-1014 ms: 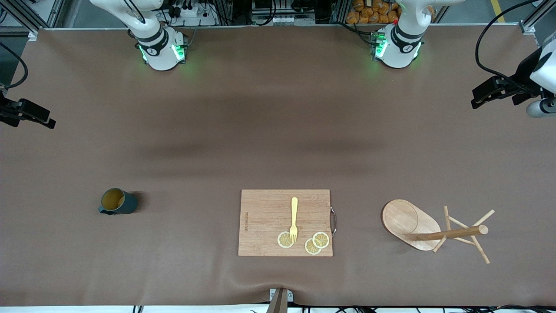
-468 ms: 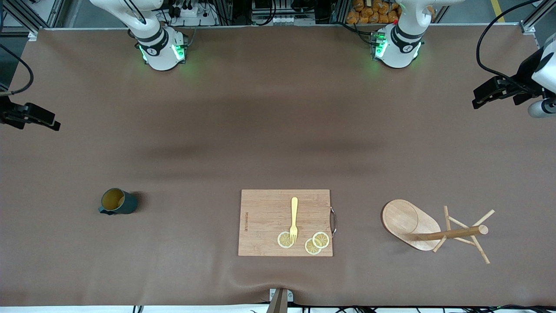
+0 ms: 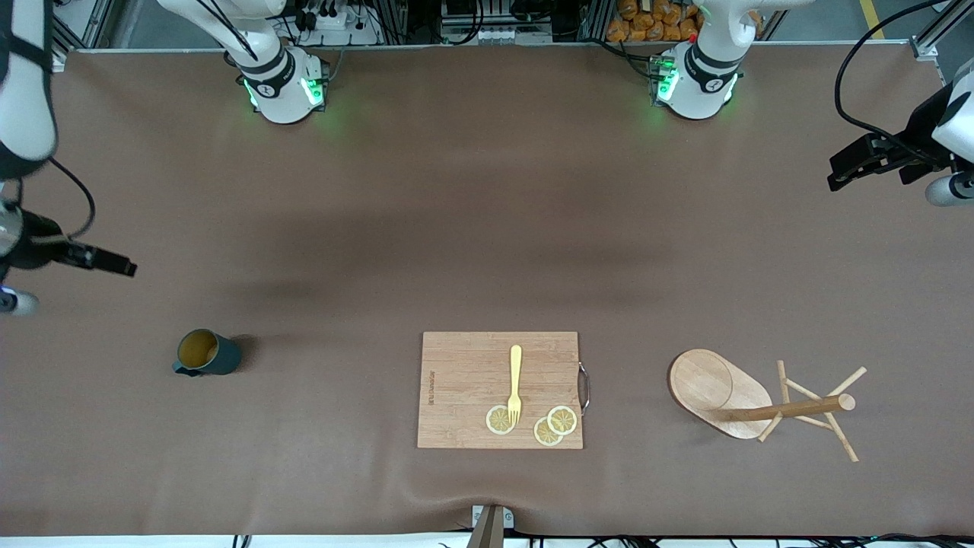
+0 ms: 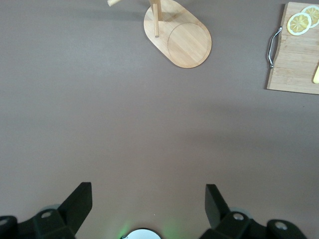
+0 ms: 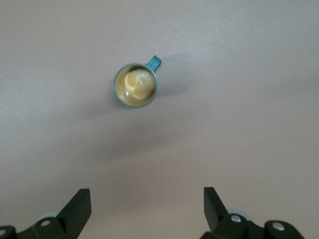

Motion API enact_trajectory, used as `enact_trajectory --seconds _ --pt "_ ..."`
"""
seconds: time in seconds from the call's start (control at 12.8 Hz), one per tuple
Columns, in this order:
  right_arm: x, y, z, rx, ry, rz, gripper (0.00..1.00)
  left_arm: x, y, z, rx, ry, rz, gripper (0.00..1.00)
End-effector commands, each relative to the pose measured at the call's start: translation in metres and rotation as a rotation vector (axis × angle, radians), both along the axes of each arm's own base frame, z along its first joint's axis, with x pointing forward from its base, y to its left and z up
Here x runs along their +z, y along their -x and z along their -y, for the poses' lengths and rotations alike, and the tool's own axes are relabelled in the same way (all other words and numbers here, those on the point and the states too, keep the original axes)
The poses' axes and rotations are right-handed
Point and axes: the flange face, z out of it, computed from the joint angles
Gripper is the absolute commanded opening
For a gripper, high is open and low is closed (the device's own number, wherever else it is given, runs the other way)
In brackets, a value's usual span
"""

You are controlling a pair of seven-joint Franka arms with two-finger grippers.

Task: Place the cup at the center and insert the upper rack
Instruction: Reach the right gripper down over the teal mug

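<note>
I see both sets of jaws spread wide, holding nothing. The right gripper (image 3: 114, 266) hangs over bare desk (image 3: 456, 228) at the frame's left edge, the cup (image 3: 204, 353) upright lower in the frame. The left gripper (image 3: 841, 172) waits at the upper right edge. The upper rack (image 3: 749, 399) stands upright at lower right, beside the cutting board (image 3: 464, 373).

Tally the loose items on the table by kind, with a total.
cup: 1
upper rack, standing upright: 1
cutting board: 1
fork: 1
lemon slices: 3
Total: 7
</note>
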Motion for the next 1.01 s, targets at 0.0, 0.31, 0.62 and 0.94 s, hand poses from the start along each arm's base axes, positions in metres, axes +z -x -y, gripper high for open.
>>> enact_trajectory --seconds 0.0,0.31,0.62,0.94 --pt "-0.045 -0.023 -0.002 -0.079 0.012 -0.006 1.00 0.003 0.000 0.000 0.016 -0.008 0.012 1.00" --pt "-0.104 -0.054 -0.031 -0.068 0.012 0.052 1.00 0.003 0.000 0.003 0.012 -0.005 0.012 1.00" --pt "-0.162 -0.077 -0.065 -0.073 0.024 0.102 1.00 0.003 0.000 0.004 0.009 -0.009 0.013 1.00" --pt "-0.209 -0.081 -0.066 -0.065 0.032 0.102 1.00 0.003 0.000 0.001 0.013 -0.006 0.011 1.00"
